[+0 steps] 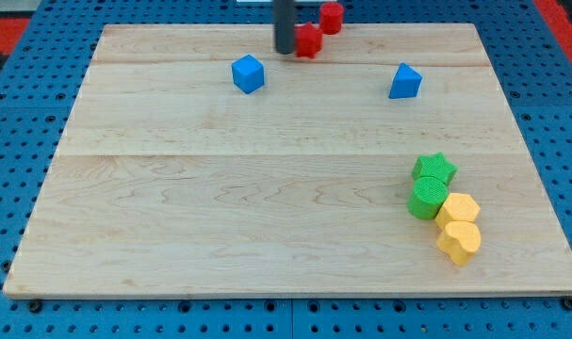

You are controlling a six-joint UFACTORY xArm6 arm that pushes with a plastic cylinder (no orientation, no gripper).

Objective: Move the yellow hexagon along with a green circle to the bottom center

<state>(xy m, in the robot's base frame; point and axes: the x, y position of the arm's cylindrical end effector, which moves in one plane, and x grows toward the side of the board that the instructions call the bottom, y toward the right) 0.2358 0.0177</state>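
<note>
The yellow hexagon (461,208) lies at the view's lower right, touching the green circle (427,198) on its left. A green star (434,169) sits just above the circle. A second yellow block (459,241), heart-like in shape, touches the hexagon from below. My tip (284,51) is at the view's top centre, far from these blocks, right beside the left edge of a red block (309,40).
A second red block (332,17) sits at the board's top edge. A blue cube (249,73) lies at upper left of centre and a blue block (405,82) at upper right. The wooden board (220,207) rests on a blue pegboard.
</note>
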